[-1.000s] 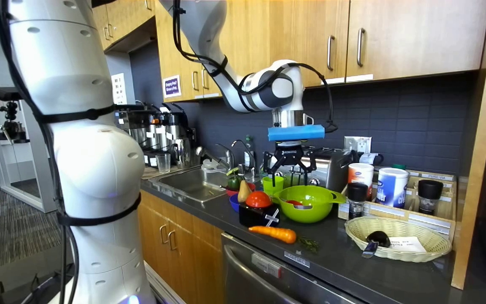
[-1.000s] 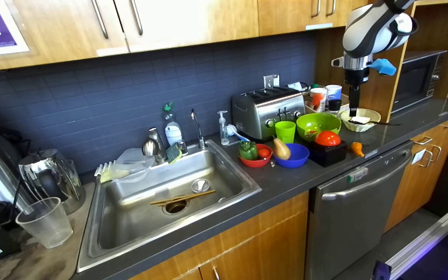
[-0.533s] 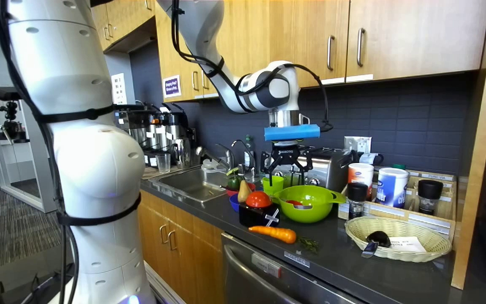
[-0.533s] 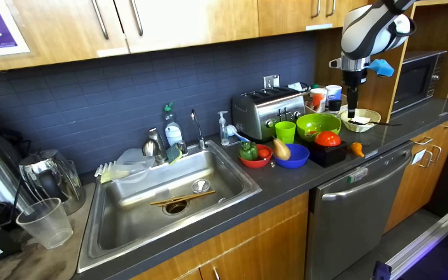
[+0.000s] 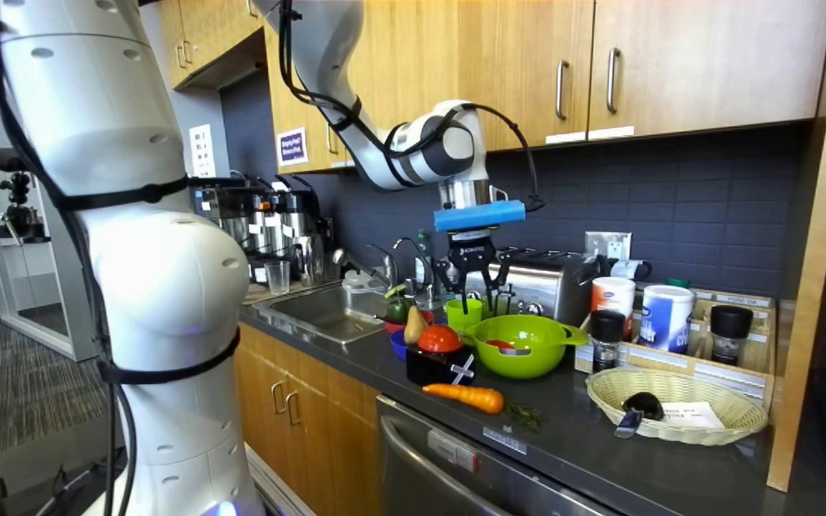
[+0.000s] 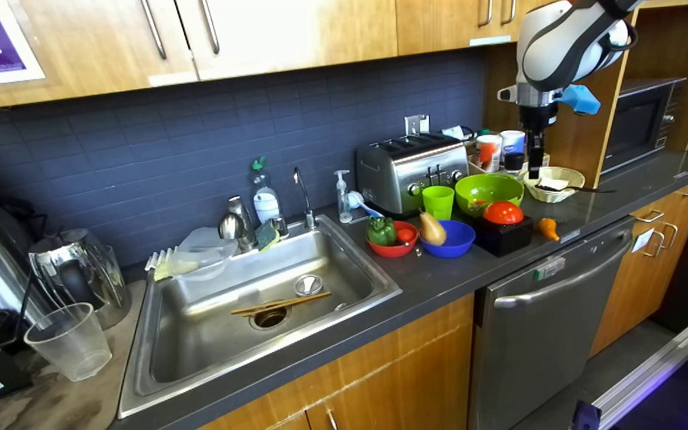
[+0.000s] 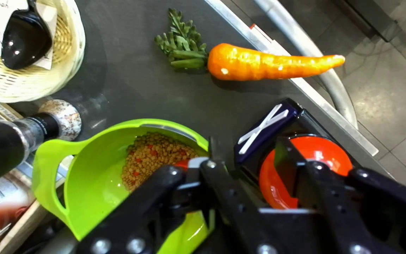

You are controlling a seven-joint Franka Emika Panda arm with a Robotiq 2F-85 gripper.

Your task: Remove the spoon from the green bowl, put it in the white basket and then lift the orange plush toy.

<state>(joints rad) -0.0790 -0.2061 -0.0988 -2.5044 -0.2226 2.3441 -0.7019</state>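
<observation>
The black spoon (image 5: 641,406) lies in the white basket (image 5: 736,405), its handle over the rim. Both show in the wrist view too, spoon (image 7: 26,38) at the top left corner. My gripper (image 5: 477,308) hangs in the air with its fingers apart, part-way narrowed, nothing between them. In the wrist view the gripper (image 7: 248,151) reaches over the right side of the green bowl (image 7: 93,165), which holds brown grains and something red, partly hidden by a finger. An orange carrot-shaped toy (image 7: 259,65) with a leafy top lies on the counter; whether it is plush I cannot tell.
Beside the bowl stands a black box (image 5: 424,365) topped by a red-orange dome (image 5: 440,337). A green cup (image 6: 438,203), a blue bowl (image 6: 454,245) and a red bowl (image 6: 392,251) are near. The toaster (image 6: 412,173) stands behind, shakers and canisters (image 5: 666,319) by the basket.
The gripper has shifted a little to the left in both exterior views. Its fingers have come closer together. The spoon, basket, bowl and carrot toy stay where they were.
</observation>
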